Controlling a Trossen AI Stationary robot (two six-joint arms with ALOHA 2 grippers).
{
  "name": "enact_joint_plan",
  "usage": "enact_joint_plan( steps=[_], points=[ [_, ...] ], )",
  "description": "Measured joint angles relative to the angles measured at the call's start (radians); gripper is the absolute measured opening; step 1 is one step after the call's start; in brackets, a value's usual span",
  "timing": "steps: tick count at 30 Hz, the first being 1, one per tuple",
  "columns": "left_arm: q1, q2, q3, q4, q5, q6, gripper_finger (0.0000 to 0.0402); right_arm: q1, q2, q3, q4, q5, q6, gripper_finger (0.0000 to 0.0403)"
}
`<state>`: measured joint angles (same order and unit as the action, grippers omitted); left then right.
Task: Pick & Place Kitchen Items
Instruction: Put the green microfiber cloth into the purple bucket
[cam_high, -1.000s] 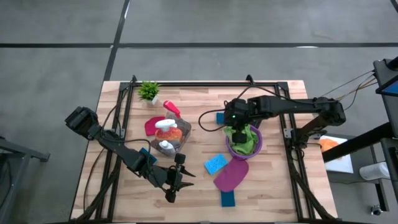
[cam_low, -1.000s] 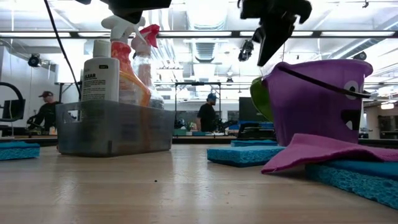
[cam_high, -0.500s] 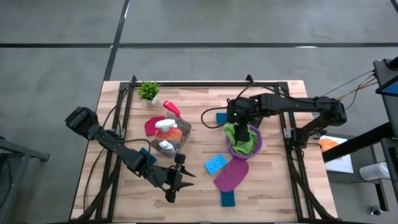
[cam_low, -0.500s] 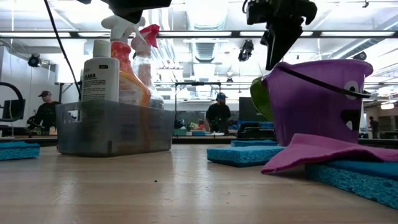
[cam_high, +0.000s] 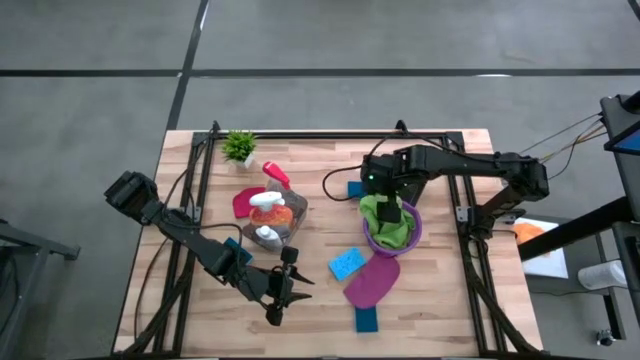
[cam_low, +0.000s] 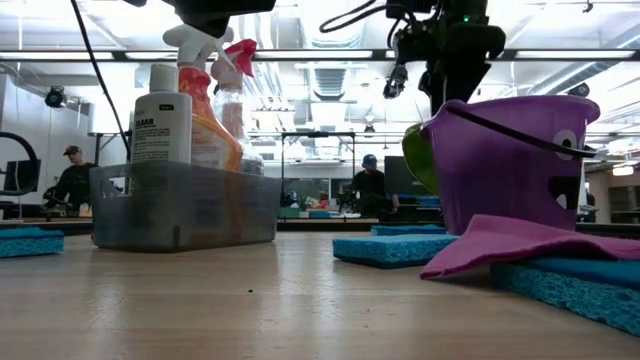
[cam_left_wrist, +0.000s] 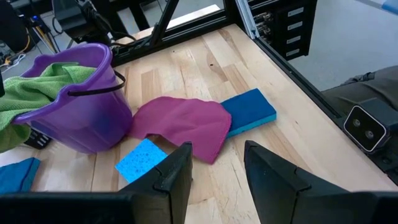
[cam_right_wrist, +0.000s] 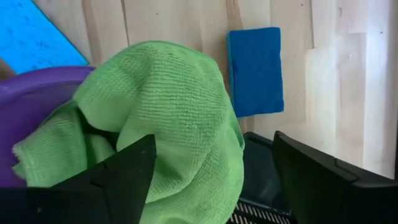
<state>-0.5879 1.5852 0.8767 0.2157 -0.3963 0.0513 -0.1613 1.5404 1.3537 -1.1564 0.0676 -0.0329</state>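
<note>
Waiting, left gripper (cam_high: 281, 296): well above the worktop's (cam_high: 320, 290) near part, jaws partly apart, holding nothing.
Nearest items: light blue sponge (cam_high: 346, 264) and magenta cloth (cam_high: 372, 281) lie just right of those jaws; cloth's long axis runs diagonally.
Right gripper (cam_high: 390, 211): pointing straight down over the purple bucket (cam_high: 414, 226), jaws wide, at the green cloth (cam_right_wrist: 168, 124) heaped inside.
</note>
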Motion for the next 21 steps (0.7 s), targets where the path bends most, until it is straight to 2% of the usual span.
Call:
enact_joint_plan(
  steps=[5,11,15,20,21],
  points=[
    [0.000,0.000,0.000,0.000,0.000,0.000,0.0147,-0.006,0.028,0.000,0.000,-0.016,-0.021,0.0268],
    [0.000,0.000,0.000,0.000,0.000,0.000,0.0147,-0.005,0.038,0.000,0.000,-0.028,-0.031,0.0204],
    [0.000,0.000,0.000,0.000,0.000,0.000,0.0147,-0.005,0.030,-0.001,-0.001,-0.028,-0.031,0.0140],
    [0.000,0.000,0.000,0.000,0.000,0.000,0.0147,-0.005,0.028,-0.001,-0.009,-0.027,-0.027,0.0035],
    [0.000,0.000,0.000,0.000,0.000,0.000,0.0147,-0.005,0.028,-0.001,-0.008,-0.023,-0.027,0.0029]
  ],
)
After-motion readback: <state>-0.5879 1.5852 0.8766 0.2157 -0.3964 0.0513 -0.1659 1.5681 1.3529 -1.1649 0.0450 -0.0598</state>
